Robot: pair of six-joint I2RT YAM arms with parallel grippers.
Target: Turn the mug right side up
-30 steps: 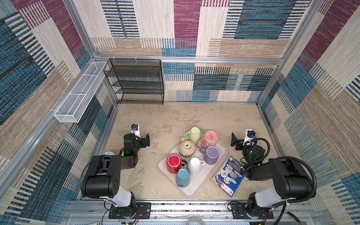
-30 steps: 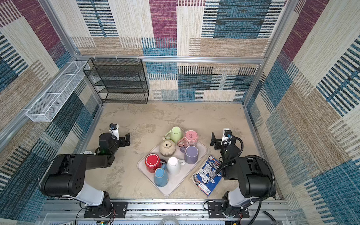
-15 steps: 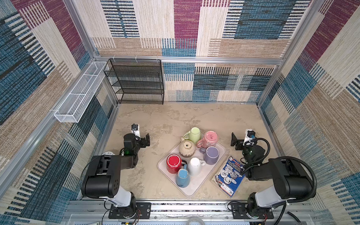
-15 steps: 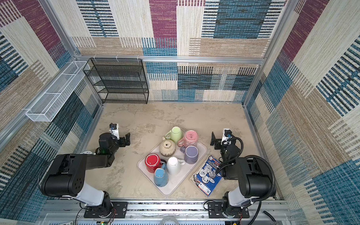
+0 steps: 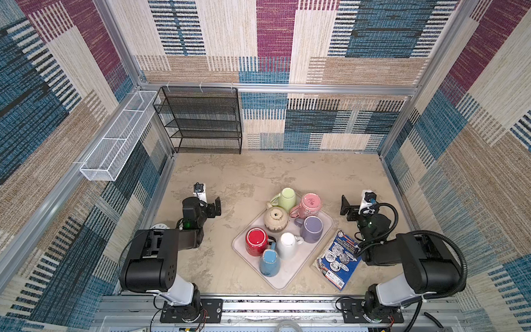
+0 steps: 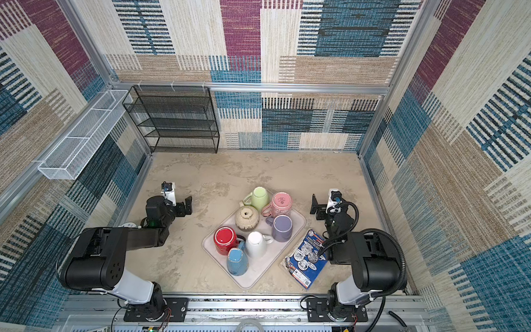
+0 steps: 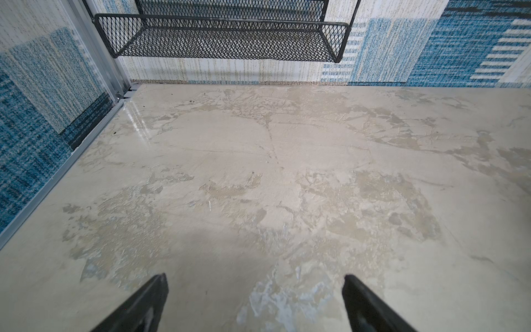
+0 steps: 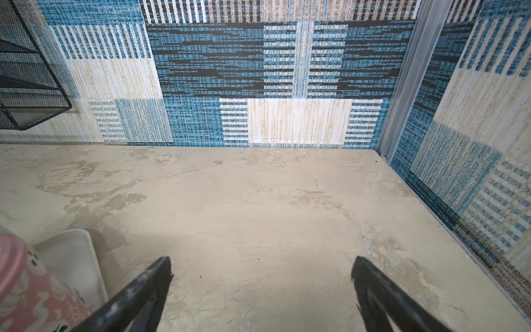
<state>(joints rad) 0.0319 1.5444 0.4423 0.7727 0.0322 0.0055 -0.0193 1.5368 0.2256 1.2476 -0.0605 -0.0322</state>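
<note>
Red mug [image 5: 256, 240] stands base-up, axis vertical; left end effector [image 7: 254, 277], right end effector [image 8: 261, 260] both released.

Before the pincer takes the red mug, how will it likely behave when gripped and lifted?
The red mug looks glazed and shiny, so it may slip when gripped. It seems ceramic: probably stiff, rather heavy, and breakable if dropped. It stands mouth down, close beside the blue mug, so a push could knock that one.
</note>
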